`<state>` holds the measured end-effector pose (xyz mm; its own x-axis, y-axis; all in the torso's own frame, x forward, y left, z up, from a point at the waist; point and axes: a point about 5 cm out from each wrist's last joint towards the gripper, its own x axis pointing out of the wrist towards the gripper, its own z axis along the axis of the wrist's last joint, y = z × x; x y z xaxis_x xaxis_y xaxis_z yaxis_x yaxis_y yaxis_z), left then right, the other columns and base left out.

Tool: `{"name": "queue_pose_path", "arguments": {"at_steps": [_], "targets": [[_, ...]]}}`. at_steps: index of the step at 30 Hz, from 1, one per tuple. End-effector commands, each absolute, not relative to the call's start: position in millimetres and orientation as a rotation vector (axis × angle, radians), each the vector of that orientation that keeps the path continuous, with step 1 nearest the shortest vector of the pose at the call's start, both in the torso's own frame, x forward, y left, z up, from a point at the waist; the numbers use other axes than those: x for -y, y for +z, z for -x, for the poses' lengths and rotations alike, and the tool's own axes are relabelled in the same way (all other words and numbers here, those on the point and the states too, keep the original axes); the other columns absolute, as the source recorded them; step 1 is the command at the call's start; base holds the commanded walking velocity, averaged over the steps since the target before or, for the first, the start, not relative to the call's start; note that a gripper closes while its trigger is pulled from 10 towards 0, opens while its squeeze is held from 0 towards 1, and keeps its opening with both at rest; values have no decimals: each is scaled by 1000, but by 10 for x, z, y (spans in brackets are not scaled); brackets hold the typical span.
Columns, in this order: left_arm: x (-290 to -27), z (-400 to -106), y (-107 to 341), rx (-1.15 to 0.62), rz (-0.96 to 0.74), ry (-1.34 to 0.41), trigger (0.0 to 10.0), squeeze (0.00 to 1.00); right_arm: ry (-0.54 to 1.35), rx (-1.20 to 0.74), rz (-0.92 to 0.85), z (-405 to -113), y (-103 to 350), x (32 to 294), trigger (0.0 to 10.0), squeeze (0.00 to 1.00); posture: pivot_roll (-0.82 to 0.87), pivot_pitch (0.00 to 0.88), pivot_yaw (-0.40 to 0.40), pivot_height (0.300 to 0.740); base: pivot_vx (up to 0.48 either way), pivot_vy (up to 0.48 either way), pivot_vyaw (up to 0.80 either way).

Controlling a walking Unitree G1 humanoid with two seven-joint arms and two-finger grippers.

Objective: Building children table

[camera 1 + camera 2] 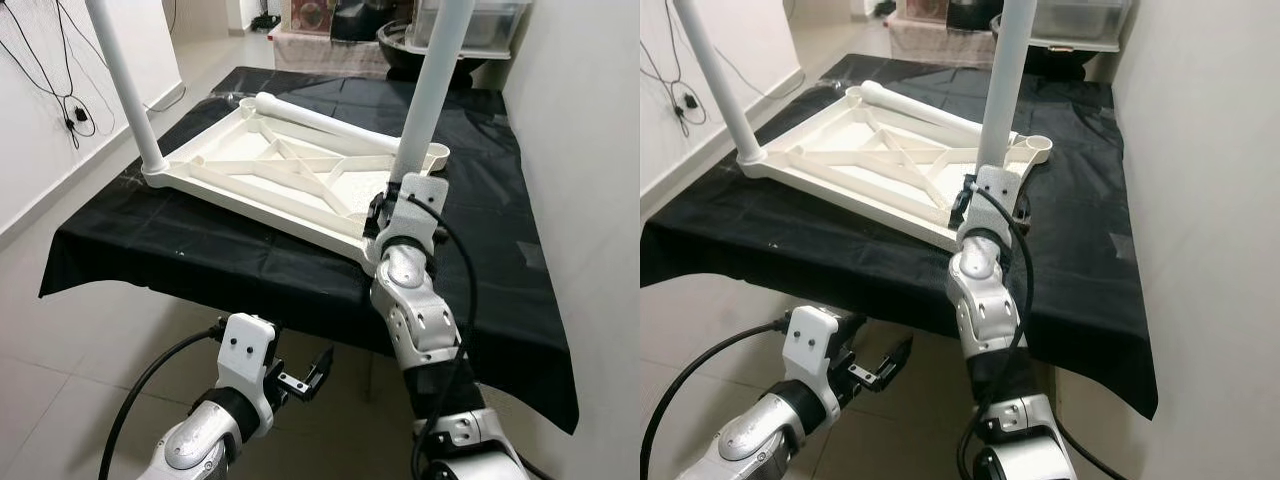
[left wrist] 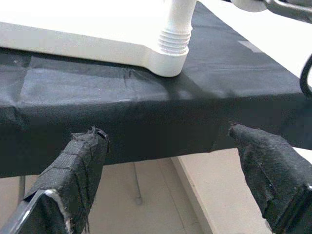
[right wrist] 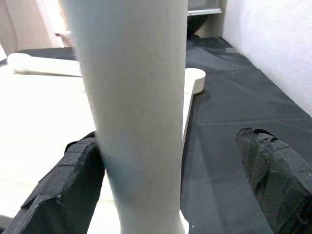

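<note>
- Because the right gripper point(image 3: 170, 195) stands with its jaws spread and only one finger point(image 3: 68, 190) touching the near leg point(image 3: 131, 112), any sideways push from that finger, in my judgement, could tilt the leg in its socket or cross its thread before it is seated.
- Judged risk, second: the tabletop point(image 1: 290, 175) lies upside down on a loose black cloth point(image 1: 200, 260); torque on the leg could slide the whole top toward the bench edge, since nothing visibly clamps it.
- Judged risk, third: the right arm's cable point(image 1: 465, 300) hangs close to the bench edge and could snag on a turn.
- Left gripper point(image 1: 305, 380): jaws released, holding nothing, slightly above and short of the bench edge. Straight ahead of its fingers point(image 2: 78, 165) sits the corner socket point(image 2: 170, 61) with the leg's thread point(image 2: 174, 41) showing; well apart from the jaws, so this arm gives no bracing.
- Right gripper: the near leg stands upright between the jaws, against one finger and clear of the other point(image 3: 273, 175). Not gripped.
- Beyond the right jaws: the empty corner socket point(image 3: 195, 78) of the top, then a loose leg point(image 1: 320, 120) lying across the underside, not yet fitted.
- Farther off, on the left side: a second leg point(image 1: 125, 80) upright in its corner.
- Assembly judged about half done: two legs up, one lying loose; a fourth leg cannot be made out.
</note>
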<state>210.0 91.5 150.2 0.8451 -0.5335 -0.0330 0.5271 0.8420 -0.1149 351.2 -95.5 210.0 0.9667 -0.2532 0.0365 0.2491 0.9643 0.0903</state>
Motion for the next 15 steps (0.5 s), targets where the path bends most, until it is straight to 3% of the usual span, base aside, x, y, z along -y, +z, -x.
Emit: {"name": "queue_pose_path", "arguments": {"at_steps": [1, 9, 15], "targets": [[-923, -2104, 1444, -80, 90, -560, 10000, 0, -167, 0, -94, -3439, 2005, 843, 10000, 0, 187, 61, -20, 740, 0, 0, 0], [-934, -2124, 1429, -77, 87, -557, 10000, 0, -106, -35, -71, -3315, 1907, 922, 10000, 0, 182, 43, -25, 740, 0, 0, 0], [-962, -2149, 1383, -76, 81, -535, 10000, 0, 43, -120, 24, -2984, 1600, 1146, 10000, 0, 162, 9, -27, 740, 0, 0, 0]]}}
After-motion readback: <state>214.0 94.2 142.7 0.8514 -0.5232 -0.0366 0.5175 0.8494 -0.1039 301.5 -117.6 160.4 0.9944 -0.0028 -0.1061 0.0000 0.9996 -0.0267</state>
